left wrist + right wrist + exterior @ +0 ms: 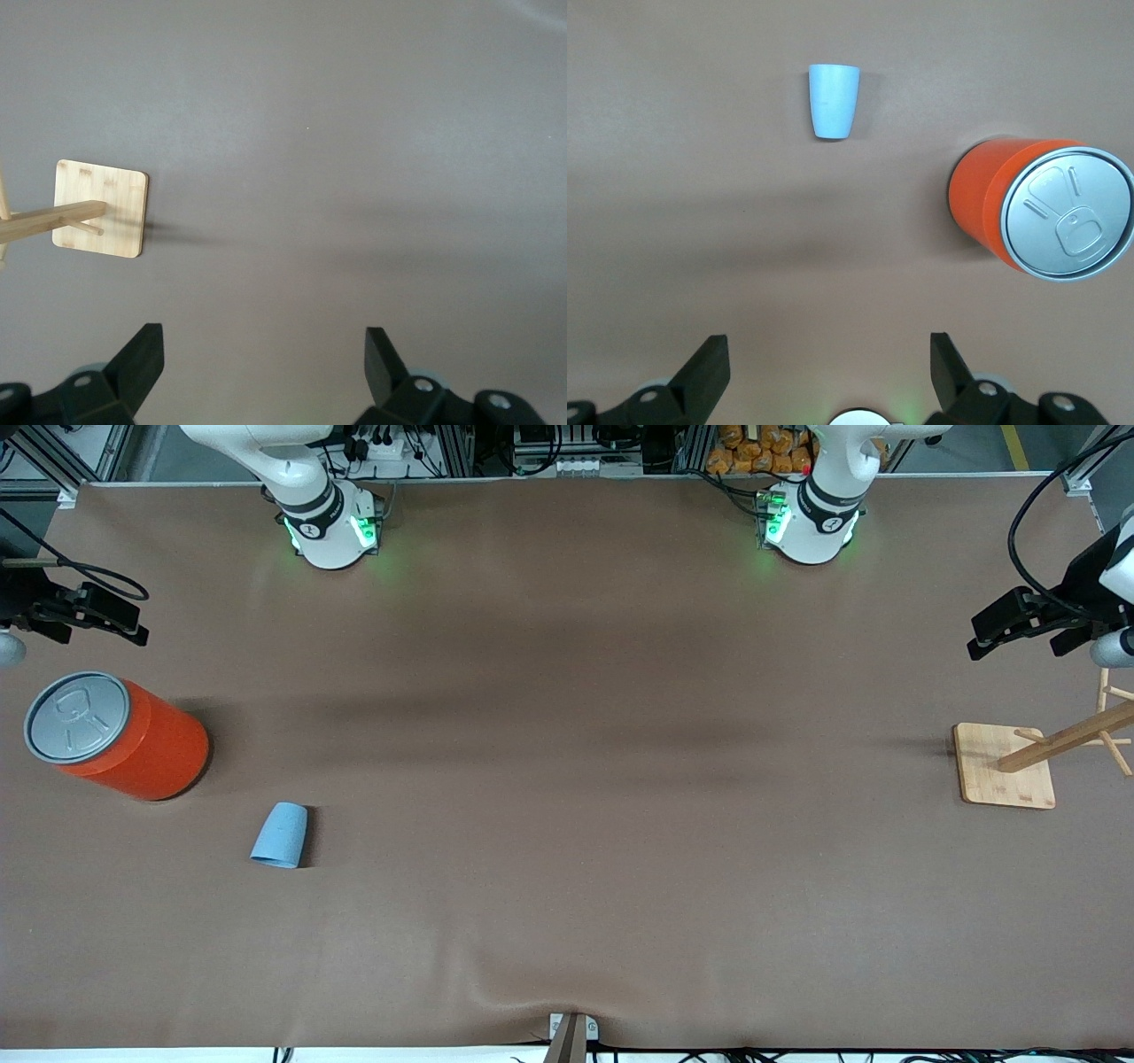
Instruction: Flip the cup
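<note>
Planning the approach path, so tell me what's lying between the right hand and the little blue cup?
Nothing: in the right wrist view, only bare brown table separates the open right hand from the cup. The orange can stands off to one side, beside the cup.

Matte light-blue plastic on the cup (280,834), no shine at all. Beside it the orange can (146,749) carries a smooth, slightly glossy wall and a brushed grey metal lid (1069,217) with a dull sheen. The table (567,779) wears a brown matte cloth, softly wrinkled. The wooden stand (1004,765) shows pale, bare-grained bamboo-like wood. Both grippers' fingers (709,367) look black, matte plastic.
</note>
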